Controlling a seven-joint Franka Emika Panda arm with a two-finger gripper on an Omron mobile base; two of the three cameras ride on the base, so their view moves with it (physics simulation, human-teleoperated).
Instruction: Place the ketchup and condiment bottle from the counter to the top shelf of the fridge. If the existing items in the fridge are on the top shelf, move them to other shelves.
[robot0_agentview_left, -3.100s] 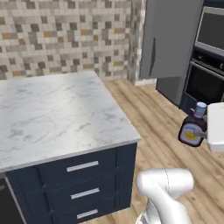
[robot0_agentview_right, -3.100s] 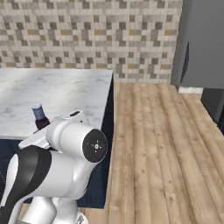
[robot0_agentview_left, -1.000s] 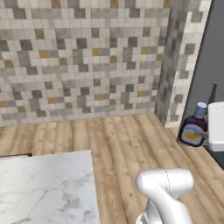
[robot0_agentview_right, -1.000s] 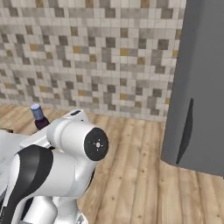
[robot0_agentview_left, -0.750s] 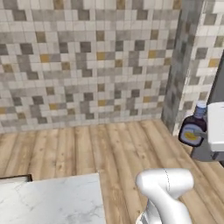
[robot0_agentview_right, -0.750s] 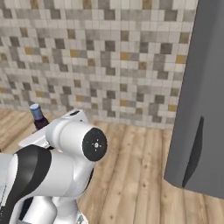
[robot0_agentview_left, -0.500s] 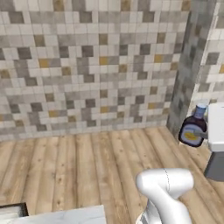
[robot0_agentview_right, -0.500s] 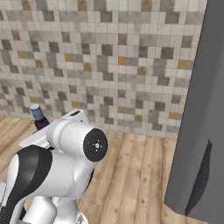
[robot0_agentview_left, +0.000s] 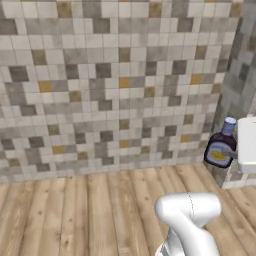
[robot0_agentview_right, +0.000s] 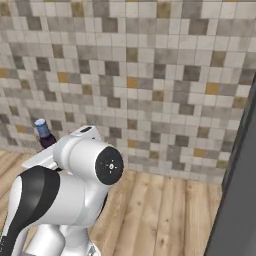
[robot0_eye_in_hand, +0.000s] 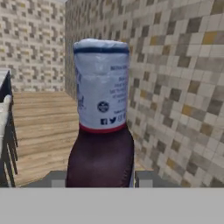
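Note:
My gripper (robot0_agentview_left: 232, 152) is shut on the condiment bottle (robot0_agentview_left: 220, 145), a dark brown bottle with a pale cap and a yellow label, and holds it upright in the air at the right of the left base view. The hand view looks at it from close up: the bottle (robot0_eye_in_hand: 103, 131) rises between the fingertips (robot0_eye_in_hand: 146, 178), its white label and cap on top. In the right base view its cap and neck (robot0_agentview_right: 44, 131) stick up behind my white arm. The fridge (robot0_agentview_right: 235, 210) is a dark grey slab at the right edge. The ketchup is out of view.
A mosaic tiled wall (robot0_agentview_left: 110, 85) fills the background, with a corner (robot0_agentview_left: 230, 75) to the right. Wooden floor (robot0_agentview_left: 90, 210) lies below it. The dark edge of the counter cabinet (robot0_eye_in_hand: 6, 131) shows at the left of the hand view.
Both base views have swung round with the base: the marble counter has slid out of the left one and the fridge has drifted to the right edge. The bottle stays held in the gripper.

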